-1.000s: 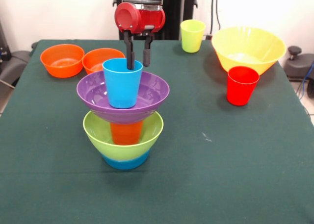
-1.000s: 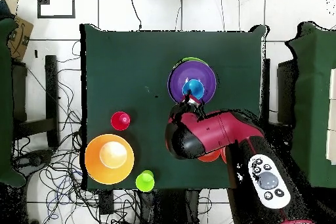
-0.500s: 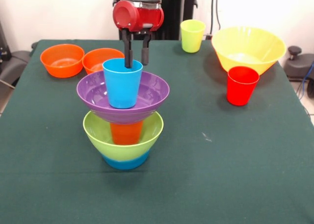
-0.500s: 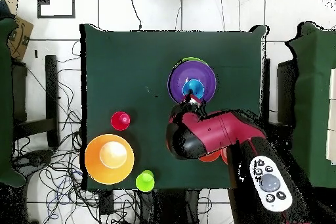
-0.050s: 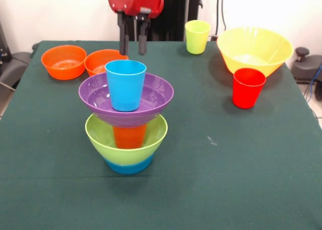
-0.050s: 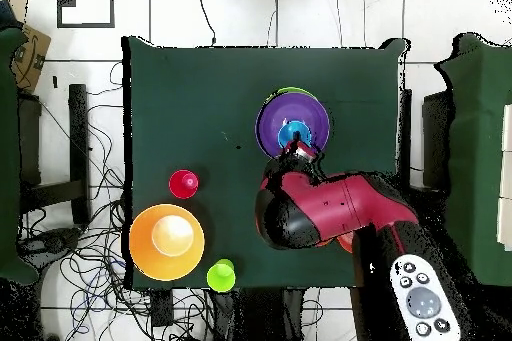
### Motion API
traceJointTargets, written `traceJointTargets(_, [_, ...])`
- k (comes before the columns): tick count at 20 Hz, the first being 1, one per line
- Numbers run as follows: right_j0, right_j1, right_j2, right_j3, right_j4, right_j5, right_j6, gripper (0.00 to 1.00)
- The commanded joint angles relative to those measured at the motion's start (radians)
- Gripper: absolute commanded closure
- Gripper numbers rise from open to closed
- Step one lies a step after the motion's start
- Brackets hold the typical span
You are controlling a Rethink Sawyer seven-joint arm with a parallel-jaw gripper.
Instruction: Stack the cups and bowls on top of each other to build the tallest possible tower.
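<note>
Front view: my gripper [image 5: 132, 48] hangs with fingers wide open, holding nothing. Below and in front of it stands the tower [image 5: 127, 123]; its blue cup [image 5: 125, 84] sits in the purple bowl [image 5: 156, 100], and the orange cup [image 5: 129, 137] is largely hidden inside the green bowl [image 5: 151, 144].

Overhead view: my arm [image 6: 320, 207] covers both orange bowls; the gripper itself is hard to make out.
</note>
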Motion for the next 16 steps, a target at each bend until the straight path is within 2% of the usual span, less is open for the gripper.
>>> traceJointTargets(1, [-0.007,-0.087,0.059,0.089,0.042,0.113,0.002,0.0])
traceJointTargets(7, [-0.013,-0.113,0.069,0.115,0.101,0.16,0.001,0.0])
traceJointTargets(10, [-0.008,-0.075,0.065,0.117,0.155,0.206,0.026,0.0])
traceJointTargets(16, [0.004,-0.077,0.075,0.147,0.244,0.261,0.031,0.0])
